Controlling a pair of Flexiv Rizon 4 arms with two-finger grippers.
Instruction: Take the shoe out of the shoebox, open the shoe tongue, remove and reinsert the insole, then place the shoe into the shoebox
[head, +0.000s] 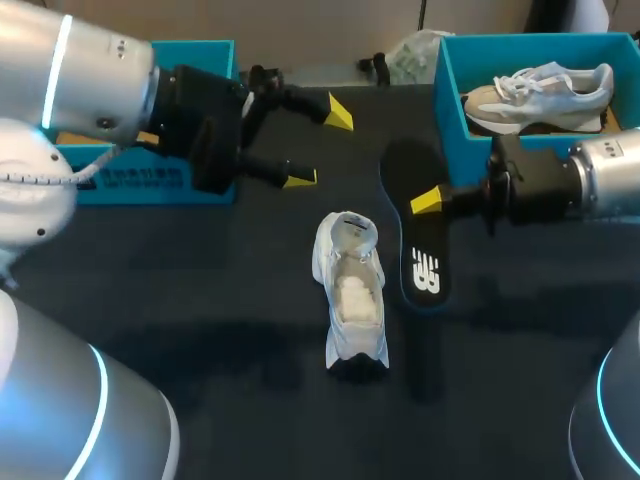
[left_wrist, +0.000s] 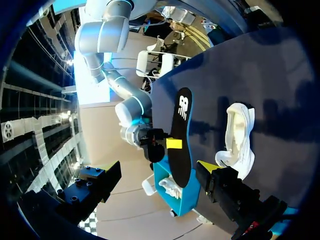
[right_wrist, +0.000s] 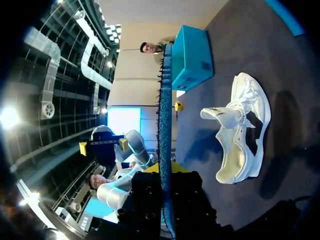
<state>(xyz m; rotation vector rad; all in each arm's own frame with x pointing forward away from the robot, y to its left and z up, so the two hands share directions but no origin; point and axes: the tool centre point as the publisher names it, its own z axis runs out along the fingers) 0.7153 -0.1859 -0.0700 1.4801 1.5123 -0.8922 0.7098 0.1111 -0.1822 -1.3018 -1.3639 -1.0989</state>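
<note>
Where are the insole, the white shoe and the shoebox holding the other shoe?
insole (head: 425, 272), head view, on its printed end.
white shoe (head: 352, 298), head view, on its open inside.
shoebox (head: 447, 110), head view, on the side wall facing the table's middle.

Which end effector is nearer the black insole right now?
Right. The right end effector is shut on the insole, gripping its edge. The left end effector is open, off to the insole's side and not touching it.
</note>
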